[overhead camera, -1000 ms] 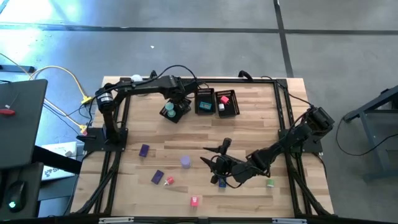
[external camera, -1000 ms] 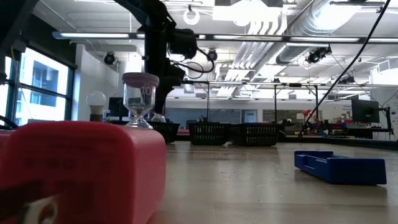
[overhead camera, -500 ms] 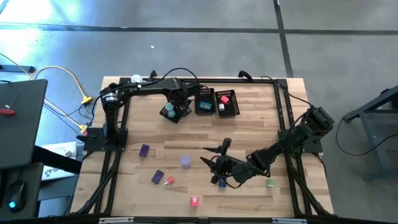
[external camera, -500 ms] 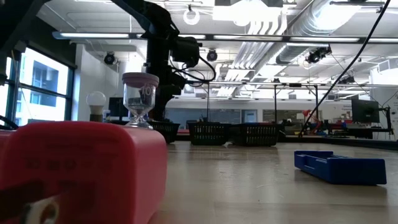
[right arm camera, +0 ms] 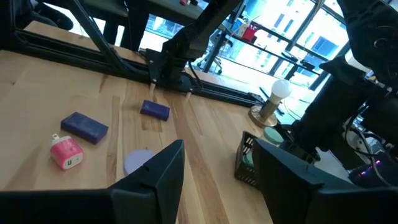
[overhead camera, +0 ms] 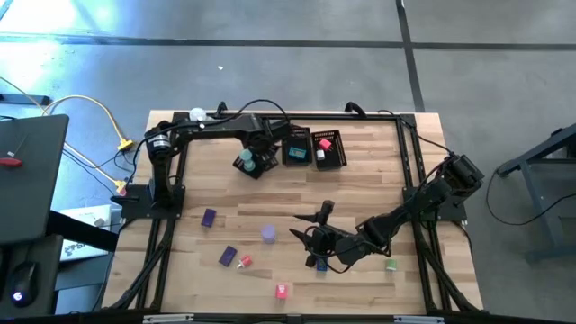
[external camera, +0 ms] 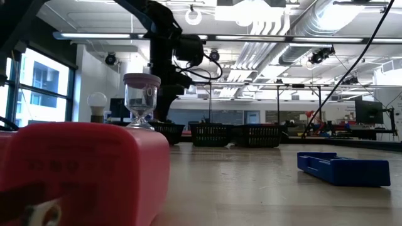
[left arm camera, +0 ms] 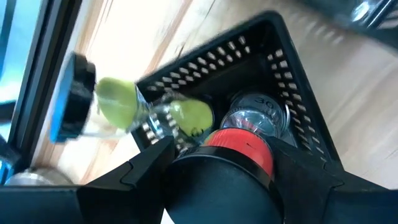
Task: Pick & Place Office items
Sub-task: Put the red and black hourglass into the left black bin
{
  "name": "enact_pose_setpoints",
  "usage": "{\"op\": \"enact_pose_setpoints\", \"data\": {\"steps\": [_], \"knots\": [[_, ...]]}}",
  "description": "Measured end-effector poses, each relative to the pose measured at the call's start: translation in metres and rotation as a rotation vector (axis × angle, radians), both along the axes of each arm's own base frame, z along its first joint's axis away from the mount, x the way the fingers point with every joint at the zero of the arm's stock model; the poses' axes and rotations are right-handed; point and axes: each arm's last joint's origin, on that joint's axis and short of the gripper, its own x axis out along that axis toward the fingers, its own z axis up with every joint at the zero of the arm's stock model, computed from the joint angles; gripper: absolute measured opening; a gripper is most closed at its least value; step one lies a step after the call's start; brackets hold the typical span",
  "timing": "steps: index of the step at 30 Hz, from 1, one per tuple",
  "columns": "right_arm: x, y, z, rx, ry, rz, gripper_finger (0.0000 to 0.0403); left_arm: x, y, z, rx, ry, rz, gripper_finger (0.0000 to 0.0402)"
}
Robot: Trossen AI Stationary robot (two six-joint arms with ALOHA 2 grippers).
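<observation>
Black-capped red cylinder (left arm camera: pixel 239 142) sits clamped between the fingers of the left gripper (overhead camera: pixel 255 155), just above the leftmost mesh basket (left arm camera: pixel 280 68). Probably light and stiff, smooth and round (so apt to twist or slip); best taken across its body, squarely. Possibly glass, so worth a gentle release.

Left wrist view alone gives the basket's contents: a green timer with a blue cap (left arm camera: pixel 115 102) lying over the rim.

High view gives the loose pieces well apart from that basket: purple block (overhead camera: pixel 209 217), lilac cylinder (overhead camera: pixel 268 233), pink piece (overhead camera: pixel 281 290). Places the right gripper (overhead camera: pixel 312 245) there too, jaws parted and empty.
</observation>
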Motion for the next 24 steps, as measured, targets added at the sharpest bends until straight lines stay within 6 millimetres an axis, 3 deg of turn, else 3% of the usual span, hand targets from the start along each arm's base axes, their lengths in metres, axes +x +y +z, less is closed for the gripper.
{"op": "enact_pose_setpoints", "data": {"steps": [14, 24], "knots": [[-0.0001, 0.0, -0.0002, -0.002, 0.003, 0.0, 0.0178, 0.004, -0.0005, 0.0006, -0.008, -0.04, -0.021, 0.0234], [-0.0002, -0.0001, -0.0006, 0.008, 0.002, -0.003, 0.0178, 0.004, -0.0006, 0.0009, -0.009, -0.04, -0.024, 0.03]]}}
